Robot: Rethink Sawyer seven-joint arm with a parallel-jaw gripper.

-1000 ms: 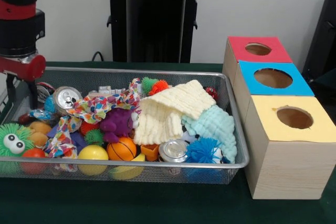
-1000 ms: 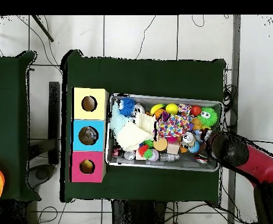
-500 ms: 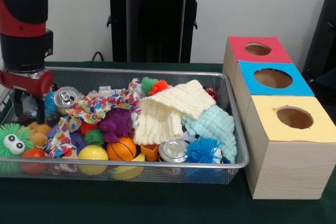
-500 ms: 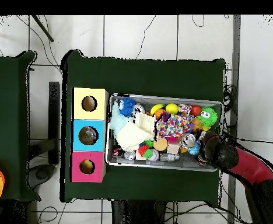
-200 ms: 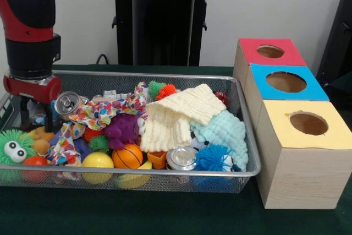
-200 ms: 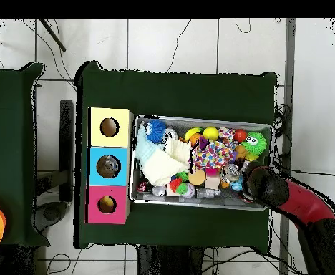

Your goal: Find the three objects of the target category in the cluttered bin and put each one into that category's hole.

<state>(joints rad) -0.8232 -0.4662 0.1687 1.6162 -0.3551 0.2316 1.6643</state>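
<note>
The gripper (image 5: 34, 115) hangs open and empty in the bin (image 5: 165, 175), straddling clutter just beside a tilted can (image 5: 69, 103). To take the can, centre the jaws over it, clear of the patterned cloth (image 5: 104, 113).

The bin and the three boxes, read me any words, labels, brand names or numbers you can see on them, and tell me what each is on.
None can be read.
Upright can at the wire bin's front: only its plain top shows.
Tilted can by the gripper: side markings too blurred to read.
Red box, blue box, yellow box: plain colour, no lettering.
</note>
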